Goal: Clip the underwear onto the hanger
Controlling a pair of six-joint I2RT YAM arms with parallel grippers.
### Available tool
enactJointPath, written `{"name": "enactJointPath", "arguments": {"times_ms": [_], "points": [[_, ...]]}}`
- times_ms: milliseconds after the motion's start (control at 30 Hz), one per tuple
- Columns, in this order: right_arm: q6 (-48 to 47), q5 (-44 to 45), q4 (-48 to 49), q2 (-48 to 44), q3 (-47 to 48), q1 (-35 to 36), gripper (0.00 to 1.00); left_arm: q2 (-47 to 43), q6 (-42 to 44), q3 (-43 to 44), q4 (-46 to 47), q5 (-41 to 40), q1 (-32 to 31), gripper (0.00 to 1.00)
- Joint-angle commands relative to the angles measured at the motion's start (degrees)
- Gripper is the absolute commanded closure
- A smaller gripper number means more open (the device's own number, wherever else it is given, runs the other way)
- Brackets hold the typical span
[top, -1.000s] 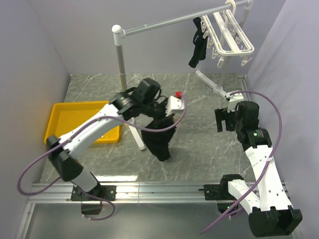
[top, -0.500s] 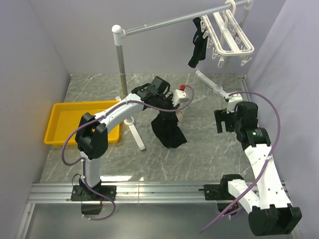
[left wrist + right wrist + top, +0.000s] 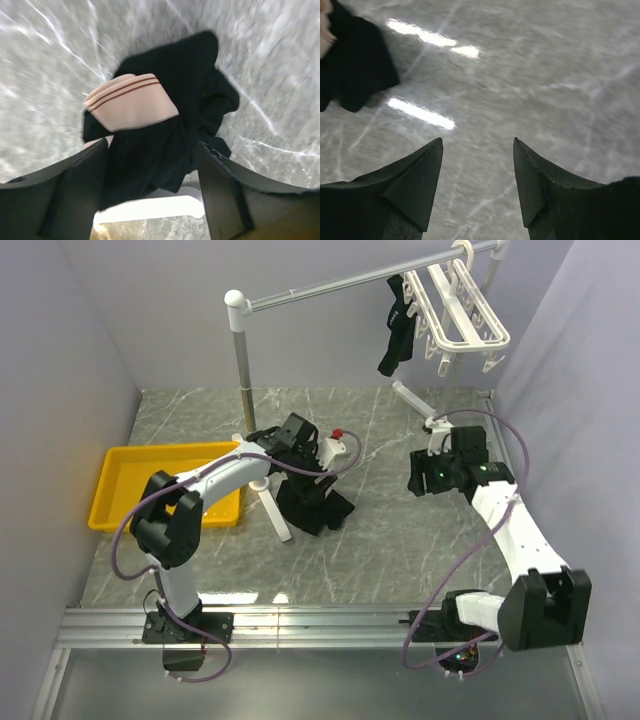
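We see the grey marble tabletop (image 3: 400, 540) filling the middle of the top view, with the metal rail stand (image 3: 330, 285) crossing the upper part and a yellow tray (image 3: 110, 465) at the left. The white hanger (image 3: 462, 315) hangs from the rail at the upper right, a small black garment (image 3: 397, 330) dangling at its left side. The underwear (image 3: 315, 505) lies crumpled on the tabletop at centre, tan waistband showing, well apart from the hanger. The left claw (image 3: 151, 145) hovers over it, fingers apart, gripping nothing. The right claw (image 3: 477, 140), right of centre, likewise stands apart above bare stone.
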Motion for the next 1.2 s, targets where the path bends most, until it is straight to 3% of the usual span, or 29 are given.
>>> {"name": "enactJointPath", "arguments": {"times_ms": [0, 33, 67, 100, 267, 500, 733, 1000, 1067, 1167], "points": [[4.5, -4.8, 7.2, 3.1, 4.1, 2.9, 0.35, -8.2, -2.6, 0.6, 4.5, 1.5, -0.2, 0.23], [5.0, -4.8, 8.0, 5.8, 4.8, 5.0, 0.35, -9.0, -2.9, 0.7, 4.7, 2.3, -0.1, 0.21], [6.1, -4.8, 9.3, 7.3, 6.2, 5.9, 0.36, -9.9, -3.2, 0.9, 5.1, 2.3, -0.2, 0.08], [6.7, -4.7, 10.0, 9.0, 7.1, 7.2, 0.36, -11.6, -3.8, 1.1, 5.1, 2.4, -0.2, 0.06], [9.1, -4.2, 12.8, 21.5, 13.6, 15.3, 0.42, -15.3, -5.5, 1.8, 4.5, 1.9, -0.2, 0.05], [12.1, -5.8, 10.9, 38.4, 23.3, 21.0, 0.48, -19.2, -8.2, 1.0, 3.1, 0.9, 0.0, 0.05], [13.5, -8.9, 7.4, 44.8, 27.7, 23.1, 0.44, -20.9, -9.4, -0.7, 4.0, -1.7, 0.0, 0.04], [13.3, -16.3, 3.3, 49.2, 28.6, 23.4, 0.48, -21.3, -9.8, 1.0, 2.8, -4.6, 0.0, 0.04], [12.6, -18.5, 0.9, 50.1, 29.9, 23.3, 0.64, -21.2, -9.9, 1.2, 2.5, -4.9, 0.0, 0.04], [12.3, -19.8, 0.0, 48.9, 30.1, 23.1, 0.98, -21.1, -10.3, 1.1, 2.3, -5.5, 0.1, 0.04]]}}
